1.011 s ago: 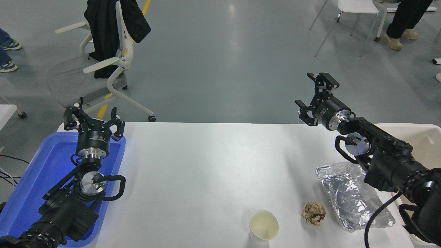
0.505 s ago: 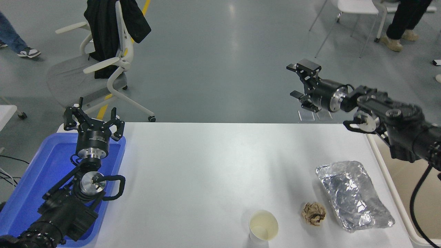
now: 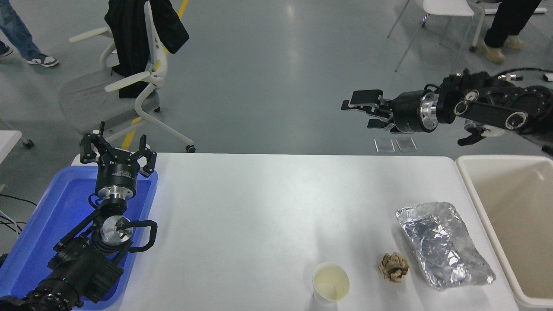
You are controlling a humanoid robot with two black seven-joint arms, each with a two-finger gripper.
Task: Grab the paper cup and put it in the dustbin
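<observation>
The paper cup [image 3: 330, 283] stands upright near the table's front edge, white with a cream inside. The dustbin [image 3: 475, 194], cream-white with a beige inside, stands at the table's right end. My right gripper [image 3: 360, 110] is open and empty, held high beyond the table's far edge, pointing left, far from the cup. My left gripper [image 3: 117, 152] is open and empty, parked over the blue tray at the lower left.
A crumpled brown paper ball [image 3: 393, 267] lies right of the cup. A crumpled foil sheet [image 3: 443, 250] lies between the ball and the bin. A blue tray [image 3: 39, 224] sits at the table's left end. Chairs and people's legs are beyond the table.
My right arm has risen and swung up and back, off the table and the bin, with the gripper turning to point left. The bin's inside is now uncovered. The left arm has not moved.
</observation>
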